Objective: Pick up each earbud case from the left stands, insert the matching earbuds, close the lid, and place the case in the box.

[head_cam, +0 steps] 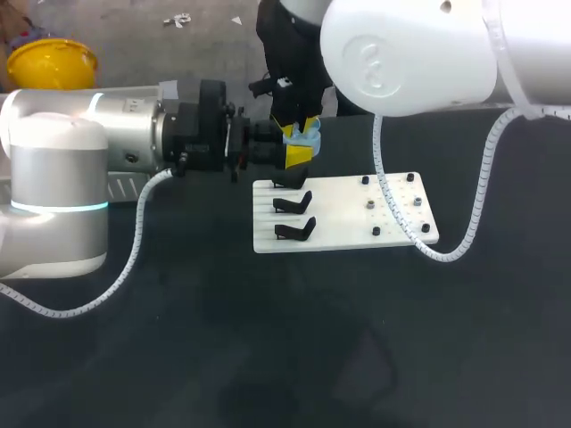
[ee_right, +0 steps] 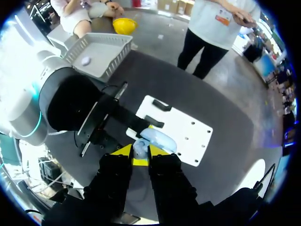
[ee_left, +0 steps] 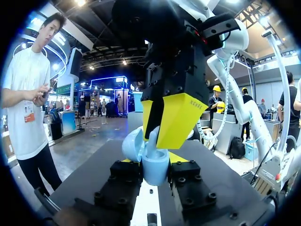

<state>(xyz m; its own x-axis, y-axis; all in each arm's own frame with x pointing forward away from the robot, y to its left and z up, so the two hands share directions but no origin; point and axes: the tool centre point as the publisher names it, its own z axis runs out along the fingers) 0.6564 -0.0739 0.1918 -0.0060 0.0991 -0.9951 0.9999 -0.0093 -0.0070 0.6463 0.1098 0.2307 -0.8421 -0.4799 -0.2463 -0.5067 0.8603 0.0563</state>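
Note:
A pale blue earbud case (ee_left: 155, 170) with its lid (ee_left: 132, 143) swung open sits between the black fingers of my left gripper (ee_left: 155, 181), which is shut on it. In the head view this left gripper (head_cam: 296, 156) hangs over the far left edge of the white stand board (head_cam: 357, 223). My right gripper (head_cam: 300, 127) points straight down onto the case from above. Its yellow tips (ee_left: 175, 117) pinch a small pale earbud (ee_right: 139, 149) at the case's (ee_right: 159, 139) opening. Three black stands (head_cam: 293, 203) on the board are bare.
Small black and grey pegs (head_cam: 369, 205) dot the right half of the board. A grey mesh box (ee_right: 96, 54) with one pale case inside stands beyond my left arm (ee_right: 56, 101). My right arm's white cable (head_cam: 477, 205) loops over the board's right edge.

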